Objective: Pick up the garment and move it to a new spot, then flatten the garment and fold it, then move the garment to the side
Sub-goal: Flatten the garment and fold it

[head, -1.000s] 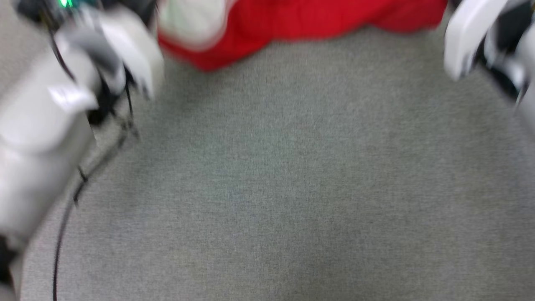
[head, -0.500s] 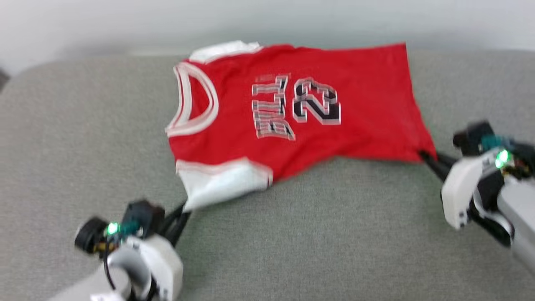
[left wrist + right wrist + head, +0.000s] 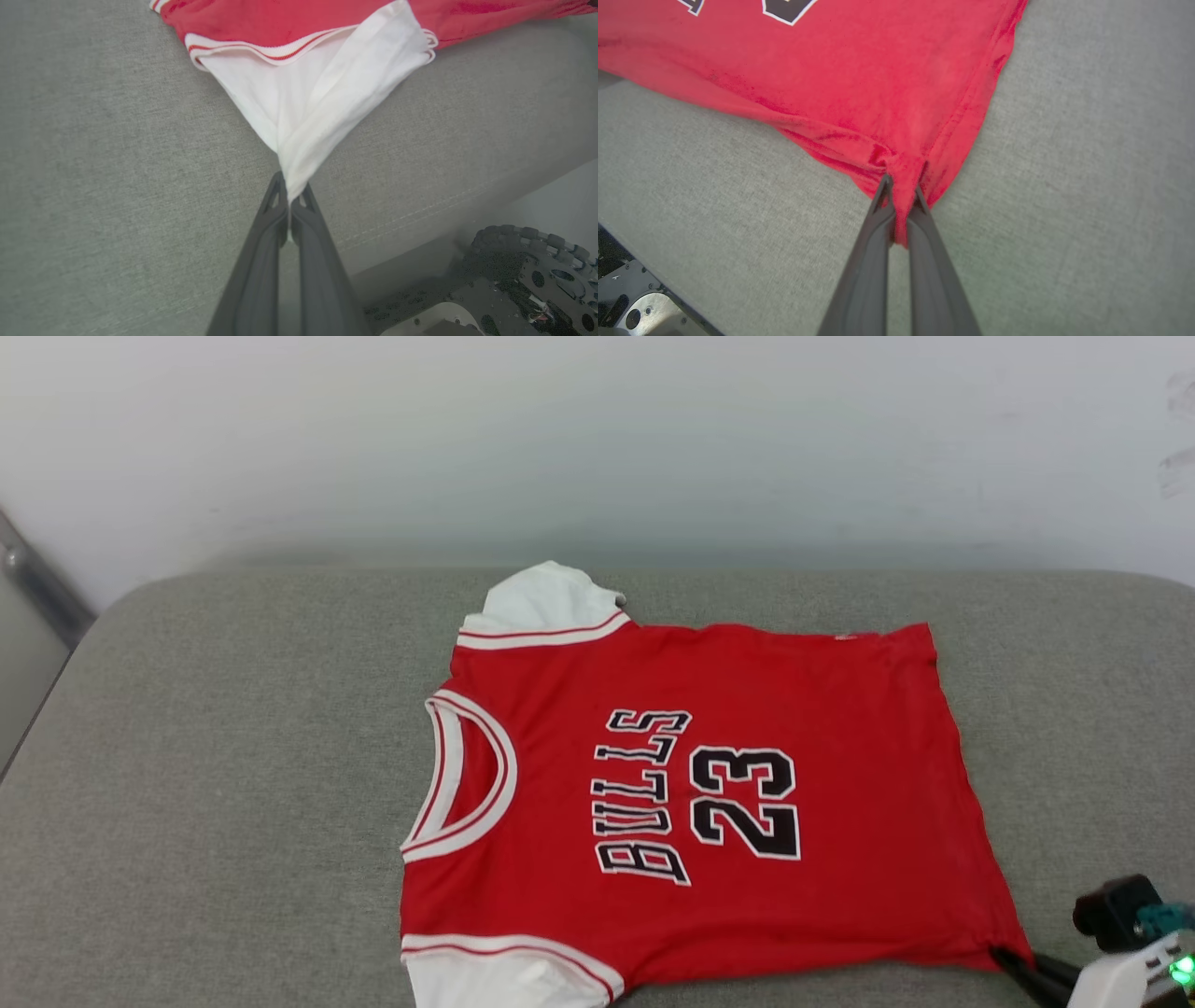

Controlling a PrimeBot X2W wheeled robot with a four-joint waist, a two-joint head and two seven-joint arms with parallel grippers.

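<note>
Red garment lies spread, mostly flat, chest up, on grey cushion. Closed left claw pinches white sleeve; closed right claw pinches hem corner. Flattening nearly done, I judge; folding, moving aside remain.

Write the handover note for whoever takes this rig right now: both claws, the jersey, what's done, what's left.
Left claw: shut on the tip of the near white sleeve.
Right claw: shut on the near red hem corner.
Jersey: spread print-up on the grey cushion, collar toward the robot's left, hem toward its right; the body lies nearly flat, and the cloth bunches at both pinched points.
Done: jersey laid out and largely flattened.
Left: let go, fold it, then move it to the side.
</note>
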